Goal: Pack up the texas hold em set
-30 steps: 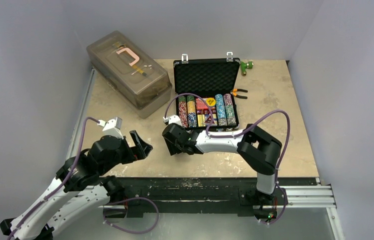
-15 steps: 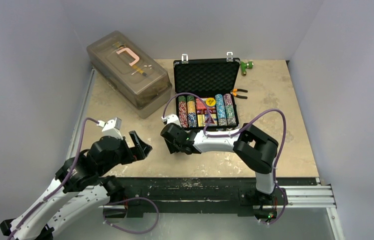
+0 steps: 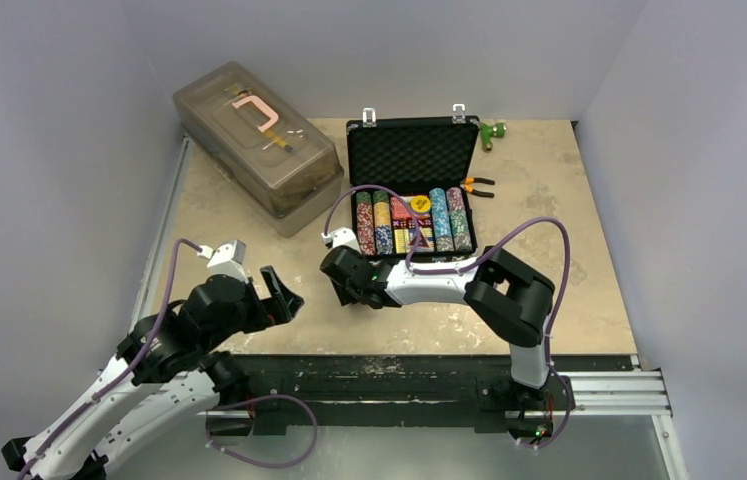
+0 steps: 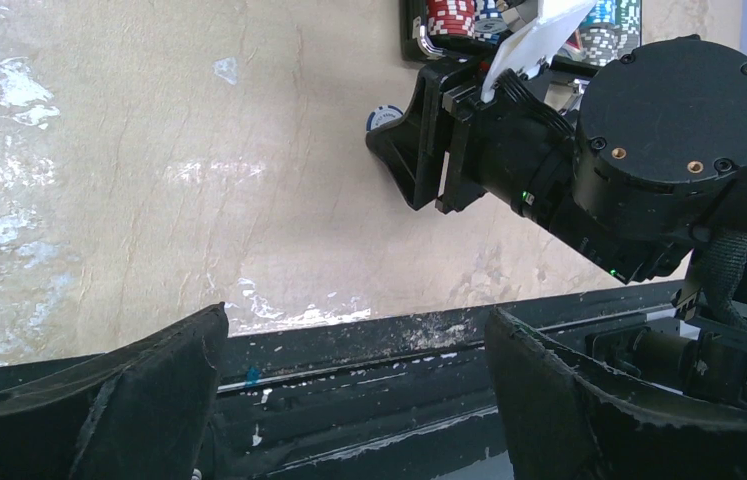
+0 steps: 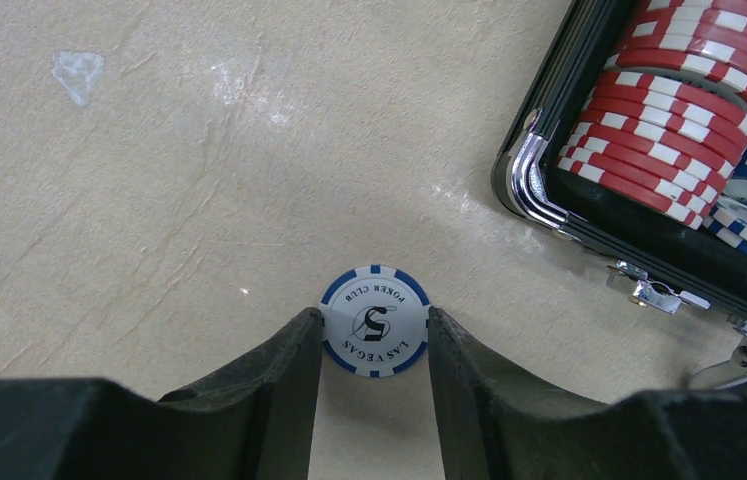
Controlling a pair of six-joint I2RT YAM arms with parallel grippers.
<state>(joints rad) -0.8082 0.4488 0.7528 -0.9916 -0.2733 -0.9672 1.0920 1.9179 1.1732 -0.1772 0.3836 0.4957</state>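
Note:
The black briefcase [image 3: 412, 150] lies open at the back middle of the table, foam lid up, with rows of multicoloured poker chips [image 3: 413, 222] in its tray. Its chrome corner [image 5: 521, 180] and red chips [image 5: 684, 130] show in the right wrist view. A loose blue and white poker chip [image 5: 375, 333] lies flat on the table just left of the case. My right gripper [image 5: 375, 318] has both fingertips against its edge. The same chip [image 4: 380, 119] peeks out beside the right gripper [image 4: 411, 150] in the left wrist view. My left gripper [image 4: 356, 322] hangs open and empty over the table's front edge.
A large translucent grey-brown box [image 3: 254, 145] stands at the back left. Orange-handled pliers [image 3: 477, 186] lie right of the case, and a small green object [image 3: 492, 130] sits at the back. A black rail [image 3: 399, 365] runs along the near edge.
The right gripper's jaws have narrowed onto the loose chip. The left arm has drifted slightly down, still open.

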